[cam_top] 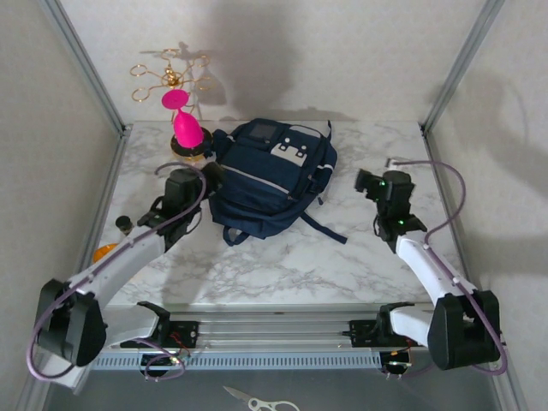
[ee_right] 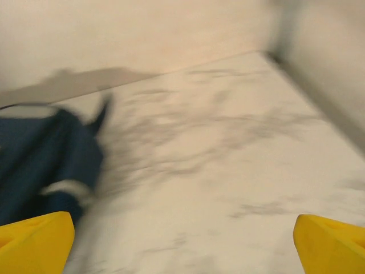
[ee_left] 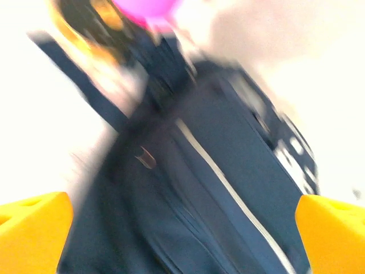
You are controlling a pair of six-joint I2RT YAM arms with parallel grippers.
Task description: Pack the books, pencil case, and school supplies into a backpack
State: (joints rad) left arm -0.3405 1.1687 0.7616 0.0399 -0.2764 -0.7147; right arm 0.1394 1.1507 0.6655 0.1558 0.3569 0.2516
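At the near edge, below the arm-base rail, a pair of scissors [cam_top: 253,400] lies on the grey floor strip. On the left edge of the marble table [cam_top: 342,257], an orange rounded piece [cam_top: 104,252] sits partly hidden behind the left arm. Further in, the left gripper [ee_left: 183,231] hangs just beside the backpack's left side. Its yellow fingers [ee_left: 34,228] are spread to the frame corners with nothing between them, and blue fabric lies below. That wrist view is blurred. The right gripper [ee_right: 182,240] is on the right side of the table, apart from the backpack and over bare marble. Its jaws are wide apart too and hold nothing. In the right wrist view a blue corner of the bag shows at the left. The navy backpack [cam_top: 270,175] lies flat in the middle of the table toward the back, with its grey-white patches [cam_top: 291,152] facing up and a white trim stripe running across it. A dark strap [cam_top: 325,227] trails toward the near right. Whether the zip is open or closed, cannot tell. At the back left, just beside the bag, a pink object [cam_top: 184,128] stands on a round dark and gold base, with a gold wire stand [cam_top: 171,77] behind it against the wall.
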